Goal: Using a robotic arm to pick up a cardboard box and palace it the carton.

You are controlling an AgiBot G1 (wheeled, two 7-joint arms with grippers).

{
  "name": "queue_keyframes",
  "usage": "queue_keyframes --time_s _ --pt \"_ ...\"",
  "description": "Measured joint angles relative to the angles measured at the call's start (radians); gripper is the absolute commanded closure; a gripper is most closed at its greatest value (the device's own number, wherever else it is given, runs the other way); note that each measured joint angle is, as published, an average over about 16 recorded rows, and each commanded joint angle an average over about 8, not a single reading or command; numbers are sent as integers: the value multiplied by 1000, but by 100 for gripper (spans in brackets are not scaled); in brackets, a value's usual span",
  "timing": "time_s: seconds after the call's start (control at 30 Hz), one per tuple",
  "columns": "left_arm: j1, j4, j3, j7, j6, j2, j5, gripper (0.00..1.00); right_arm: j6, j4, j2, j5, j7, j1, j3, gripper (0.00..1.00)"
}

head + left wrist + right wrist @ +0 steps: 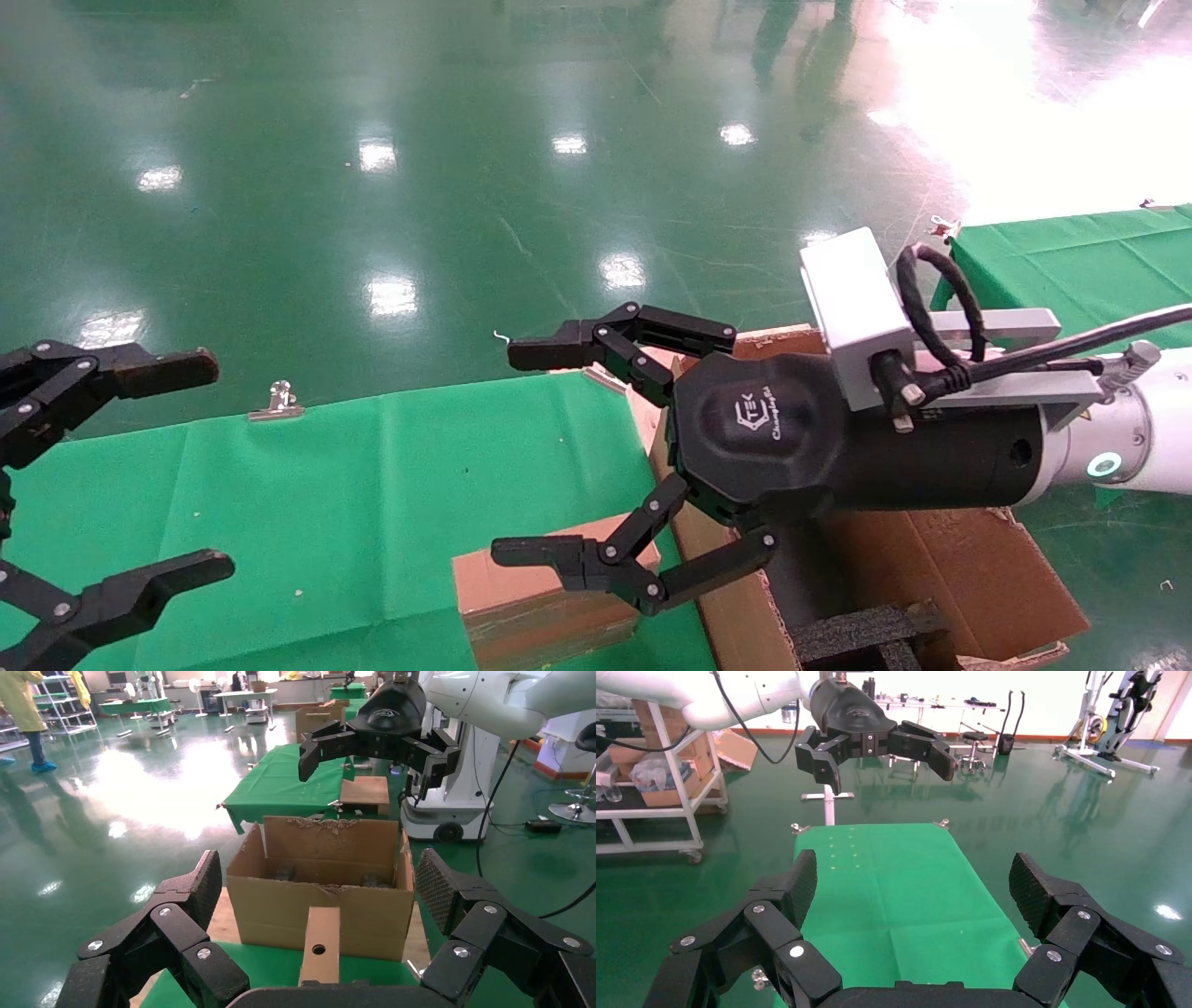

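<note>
Green cloth (354, 485) covers the table; metal clip (276, 402) at its edge.

Glossy green epoxy floor (466, 186), mirroring rows of ceiling lights and one broad white glare patch (1024, 121) at far right. Work surface draped in creased green cloth (372, 485), fastened at its far edge by a silver metal binder clip (275, 401). Second green-clothed surface (1071, 261) at right. Elsewhere in the hall: white metal wheeled shelving cart (659, 811) stacked with cardboard boxes, black swivel stool (974, 741), further green-draped tables (137, 706), and a person in a yellow coat (24, 713) near wire shelving.
</note>
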Motion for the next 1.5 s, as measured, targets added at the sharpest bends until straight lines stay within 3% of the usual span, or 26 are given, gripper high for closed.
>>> queue_keyframes --time_s 0.63,0.67,0.9,0.93,1.27,1.5 --pt "0 0 0 0 0 0 0 0 0 0 0 0 0 0 0 0" --pt "0 0 0 0 0 0 0 8 0 0 0 0 0 0 0 0" --pt "0 0 0 0 0 0 0 95 0 0 0 0 0 0 0 0" --pt "0 0 0 0 0 0 0 100 0 0 0 0 0 0 0 0" --pt "0 0 0 0 0 0 0 100 -3 1 -4 -14 6 9 -9 0" --pt "0 0 0 0 0 0 0 100 -24 1 -26 -104 34 76 -61 0"
